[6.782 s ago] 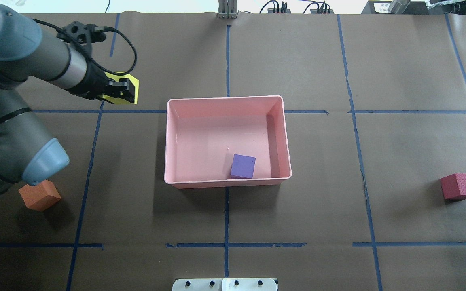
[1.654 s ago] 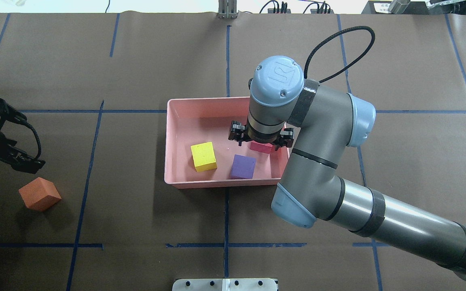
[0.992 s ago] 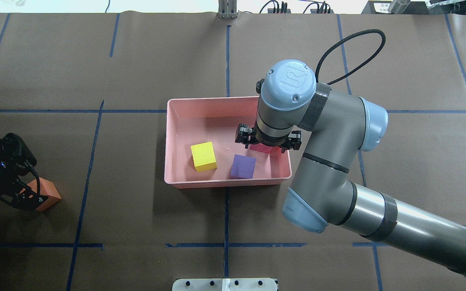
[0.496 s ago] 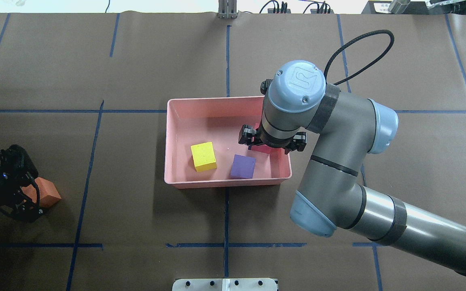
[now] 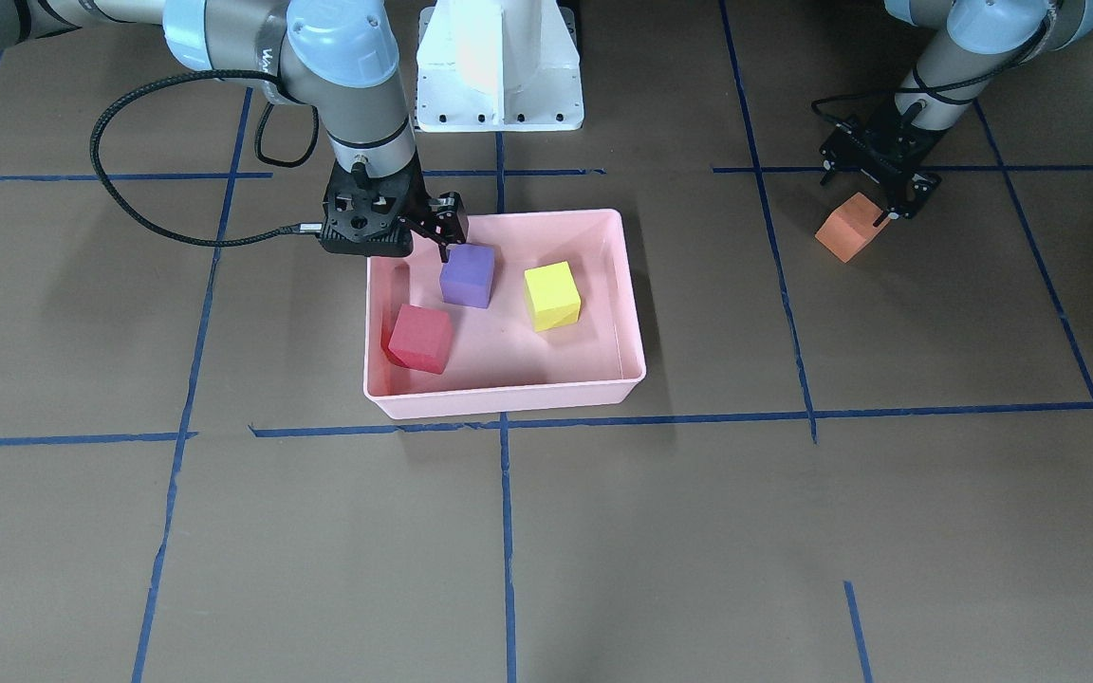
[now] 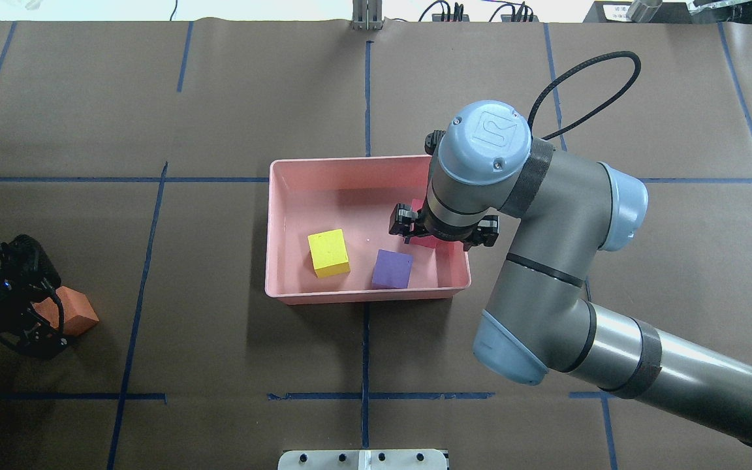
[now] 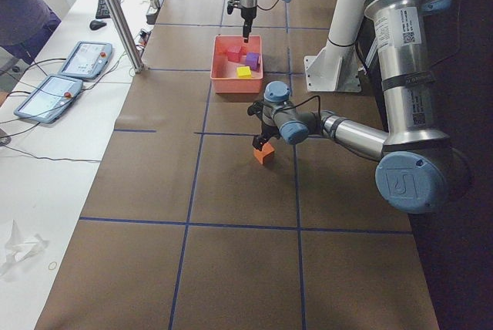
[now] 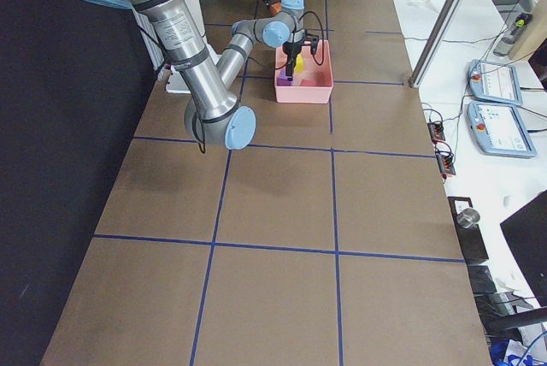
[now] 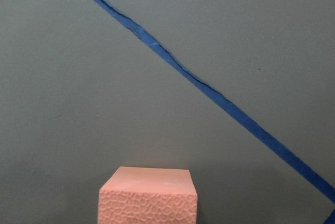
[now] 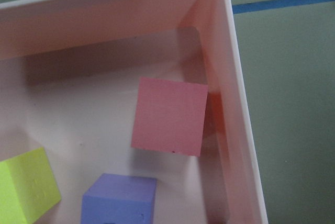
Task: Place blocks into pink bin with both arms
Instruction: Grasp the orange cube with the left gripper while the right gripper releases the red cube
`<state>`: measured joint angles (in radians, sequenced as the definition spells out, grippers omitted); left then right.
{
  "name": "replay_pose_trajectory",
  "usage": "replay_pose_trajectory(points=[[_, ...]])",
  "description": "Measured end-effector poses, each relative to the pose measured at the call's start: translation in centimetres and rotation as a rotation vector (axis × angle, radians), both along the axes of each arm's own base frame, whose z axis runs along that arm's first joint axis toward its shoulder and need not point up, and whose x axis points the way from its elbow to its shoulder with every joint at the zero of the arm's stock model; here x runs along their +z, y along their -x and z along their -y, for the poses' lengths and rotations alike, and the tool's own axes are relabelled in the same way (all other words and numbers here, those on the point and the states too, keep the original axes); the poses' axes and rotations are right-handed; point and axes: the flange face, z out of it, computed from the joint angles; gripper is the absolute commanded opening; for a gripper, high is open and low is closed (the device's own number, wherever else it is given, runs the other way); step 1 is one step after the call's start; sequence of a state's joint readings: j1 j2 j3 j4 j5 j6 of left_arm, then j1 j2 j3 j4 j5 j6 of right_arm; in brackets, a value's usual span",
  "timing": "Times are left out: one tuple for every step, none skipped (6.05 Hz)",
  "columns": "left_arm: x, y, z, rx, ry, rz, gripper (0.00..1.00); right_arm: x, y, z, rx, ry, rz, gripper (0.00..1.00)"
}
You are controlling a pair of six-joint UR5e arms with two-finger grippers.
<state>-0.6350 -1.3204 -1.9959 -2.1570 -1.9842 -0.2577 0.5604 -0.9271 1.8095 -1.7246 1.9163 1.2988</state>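
The pink bin point(image 5: 509, 403) point(image 6: 363, 297) holds the red block point(image 5: 420, 338) point(image 10: 169, 115), the purple block point(image 5: 467, 275) point(image 6: 391, 269) and the yellow-green block point(image 5: 551, 295) point(image 6: 329, 252). My right gripper point(image 5: 409, 242) point(image 6: 442, 228) hangs open and empty above the bin's right part, over the red block point(image 6: 425, 240). The orange block point(image 5: 848, 228) point(image 6: 76, 314) point(image 9: 148, 195) lies on the table at the far left. My left gripper point(image 5: 883, 194) point(image 6: 40, 320) is low over it and open, its jaws at the block's robot-side end. The wrist view shows no fingers.
Blue tape lines cross the brown table cover. The white pedestal base point(image 5: 499, 66) stands behind the bin on the robot's side. Tablets point(image 7: 85, 58) and a person point(image 7: 19, 6) are at a side bench beyond the table.
Earlier the bin held only purple. Yellow-green and red now lie in it. My left gripper came down onto the orange block. My right arm has drifted slightly right over the bin.
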Motion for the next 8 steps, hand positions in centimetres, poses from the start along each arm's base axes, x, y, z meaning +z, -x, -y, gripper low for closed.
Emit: replay_pose_trajectory(points=[[0.4,-0.1,0.1,0.000,0.004,0.006,1.00,0.2,0.0,0.0,0.000,0.001,-0.002,1.00],[0.8,-0.4,0.3,-0.001,0.008,0.013,1.00,0.6,0.0,-0.1,-0.001,0.004,-0.007,1.00],[1.1,-0.5,0.4,-0.001,0.011,0.017,1.00,0.7,0.0,-0.1,-0.002,0.005,-0.009,1.00],[1.5,-0.7,0.5,-0.001,0.013,0.022,1.00,0.7,0.0,-0.2,-0.002,0.005,-0.009,1.00],[1.8,-0.9,0.6,-0.002,0.016,0.026,1.00,0.8,0.0,-0.2,-0.002,0.004,-0.010,1.00],[2.1,-1.1,0.7,-0.001,0.019,0.030,1.00,0.8,0.0,-0.2,-0.002,0.004,-0.011,1.00],[2.4,-1.4,1.0,0.000,0.022,0.034,1.00,0.8,0.0,-0.2,-0.002,0.004,-0.011,1.00],[2.7,-1.8,1.2,0.001,0.025,0.037,0.89,0.9,0.0,-0.2,-0.003,0.004,-0.012,1.00]])
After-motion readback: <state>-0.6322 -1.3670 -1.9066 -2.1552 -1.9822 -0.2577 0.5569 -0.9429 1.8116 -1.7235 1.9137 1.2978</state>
